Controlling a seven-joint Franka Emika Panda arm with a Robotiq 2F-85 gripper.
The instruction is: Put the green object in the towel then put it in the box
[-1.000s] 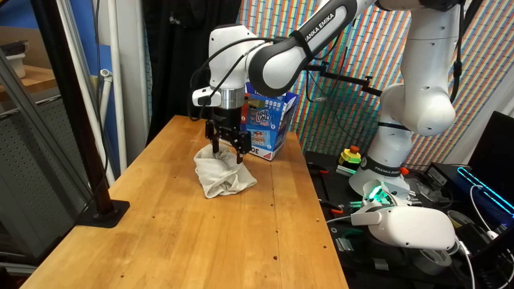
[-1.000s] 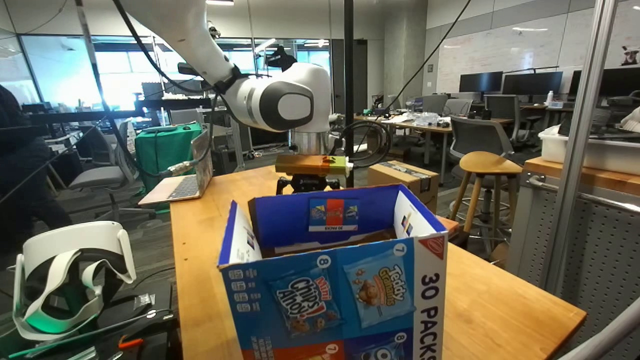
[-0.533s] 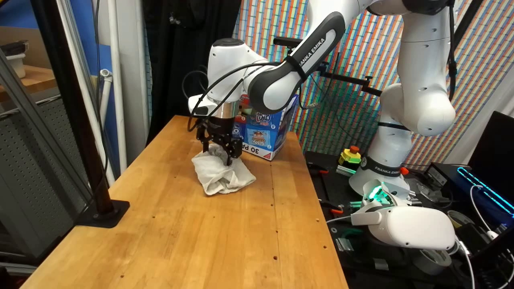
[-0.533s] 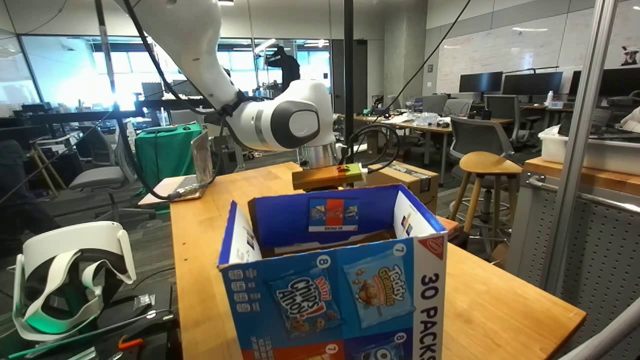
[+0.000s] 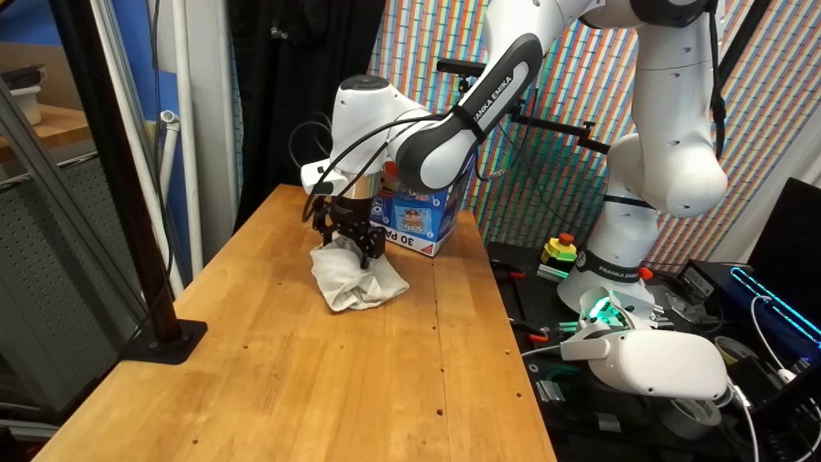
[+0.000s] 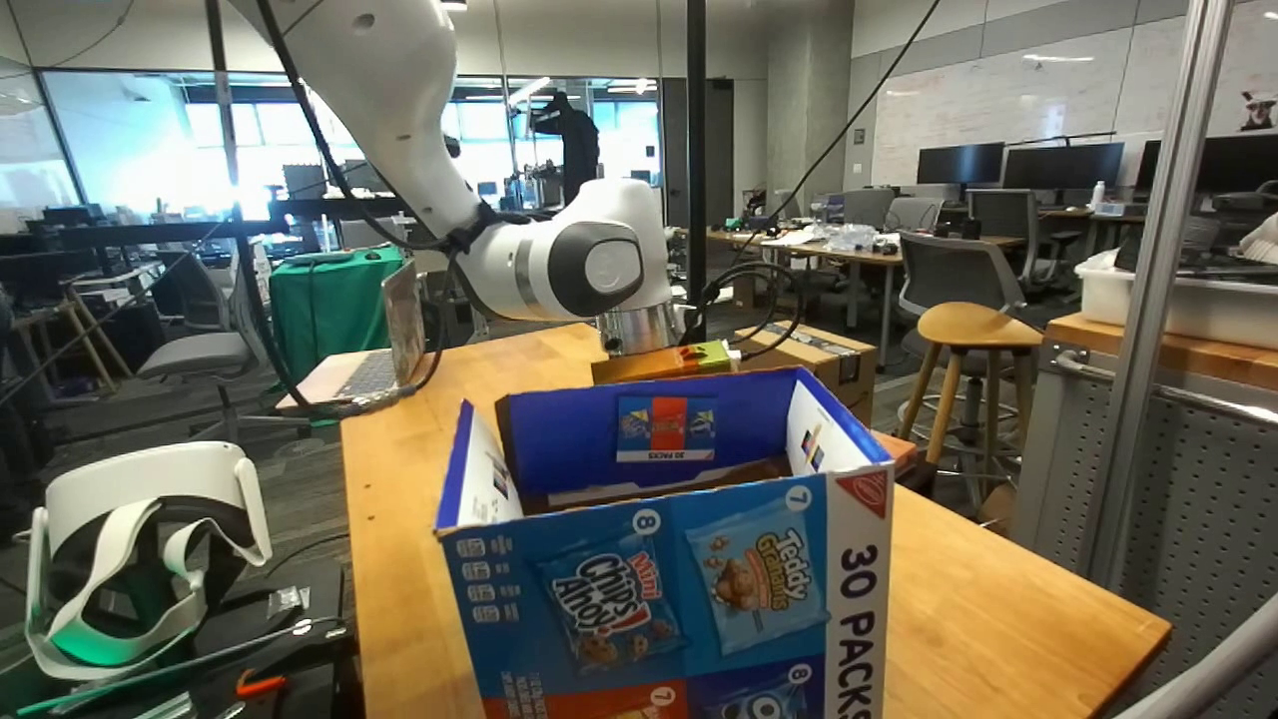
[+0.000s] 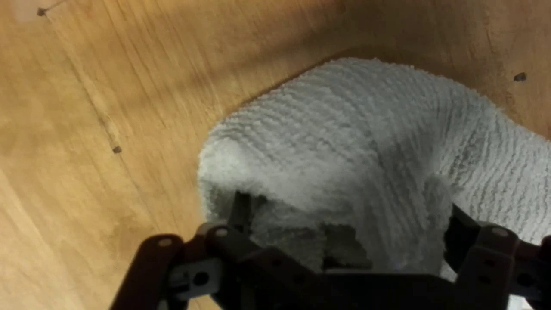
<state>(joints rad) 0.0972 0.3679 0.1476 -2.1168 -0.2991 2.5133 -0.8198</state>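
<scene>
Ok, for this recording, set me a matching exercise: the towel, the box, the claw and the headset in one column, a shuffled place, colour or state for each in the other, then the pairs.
Things
1. towel
2. box
3. claw
4. headset

Place, colour or state
A. pointing down, jaws apart
B. beside the wooden table, not on it
C. blue with printed pictures, open at the top
D. crumpled, lying on the wooden table

Pairs
1-D
2-C
3-A
4-B
</scene>
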